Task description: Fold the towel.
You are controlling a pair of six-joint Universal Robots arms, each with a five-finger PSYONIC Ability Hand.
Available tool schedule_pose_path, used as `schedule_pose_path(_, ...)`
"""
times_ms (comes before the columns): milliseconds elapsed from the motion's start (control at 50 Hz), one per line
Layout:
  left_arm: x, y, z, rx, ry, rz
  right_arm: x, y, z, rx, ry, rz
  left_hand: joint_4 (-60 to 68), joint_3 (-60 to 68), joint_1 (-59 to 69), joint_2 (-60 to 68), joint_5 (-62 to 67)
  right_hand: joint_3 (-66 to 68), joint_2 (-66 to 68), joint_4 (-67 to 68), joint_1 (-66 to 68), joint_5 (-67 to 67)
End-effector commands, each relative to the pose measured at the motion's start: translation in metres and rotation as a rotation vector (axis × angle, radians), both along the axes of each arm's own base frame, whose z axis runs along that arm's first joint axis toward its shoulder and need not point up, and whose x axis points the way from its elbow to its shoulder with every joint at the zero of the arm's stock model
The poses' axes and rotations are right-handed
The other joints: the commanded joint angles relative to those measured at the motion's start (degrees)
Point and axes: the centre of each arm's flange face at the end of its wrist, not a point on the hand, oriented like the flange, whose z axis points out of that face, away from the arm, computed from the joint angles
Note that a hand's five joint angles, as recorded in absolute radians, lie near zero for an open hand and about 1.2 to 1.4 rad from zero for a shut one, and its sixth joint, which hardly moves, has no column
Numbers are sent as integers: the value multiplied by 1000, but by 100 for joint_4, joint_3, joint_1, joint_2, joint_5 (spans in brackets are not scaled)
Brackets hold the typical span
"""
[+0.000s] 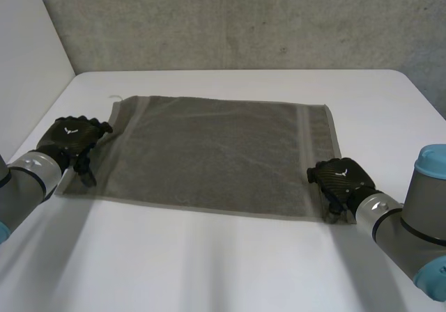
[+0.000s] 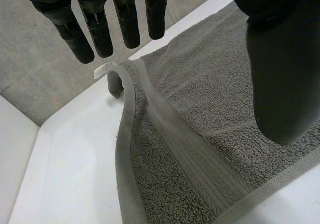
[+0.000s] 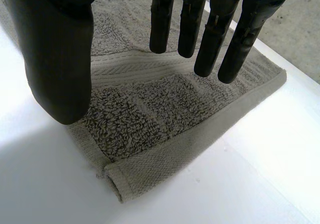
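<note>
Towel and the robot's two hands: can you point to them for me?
towel [image 1: 216, 155]: head view, middle of the cloth.
left hand [image 1: 70, 138]: head view, back of the hand.
right hand [image 1: 340, 176]: head view, back of the hand.

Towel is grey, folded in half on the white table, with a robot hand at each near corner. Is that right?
Not quite. The towel is not folded in half: the head view shows it spread out flat. The rest is right: it is grey and lies on the white table, with the left hand and the right hand at its near corners.
</note>
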Motion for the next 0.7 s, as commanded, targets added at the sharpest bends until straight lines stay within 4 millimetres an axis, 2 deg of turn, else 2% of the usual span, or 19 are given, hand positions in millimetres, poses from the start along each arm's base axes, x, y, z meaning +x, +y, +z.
schedule_pose_path(20,0,0,0,1,0,0,1,1,-1,4,0,5,-145,-159,-155,-168,-1199,79,131,78,120,32)
schedule_pose_path(380,0,3,-2,10,0,0,-1,7,-5,31,6,7,-179,-192,-188,-201,-1233,-5,47,-6,36,-52)
schedule_pose_path(520,0,3,-3,13,0,-1,-1,2,-3,11,3,4,-196,-209,-205,-218,-1249,112,165,111,154,66)
schedule_pose_path(700,0,4,-3,15,0,-1,1,-9,-1,-36,-6,0,-196,-209,-205,-218,-1249,1307,1359,1306,1348,1260)
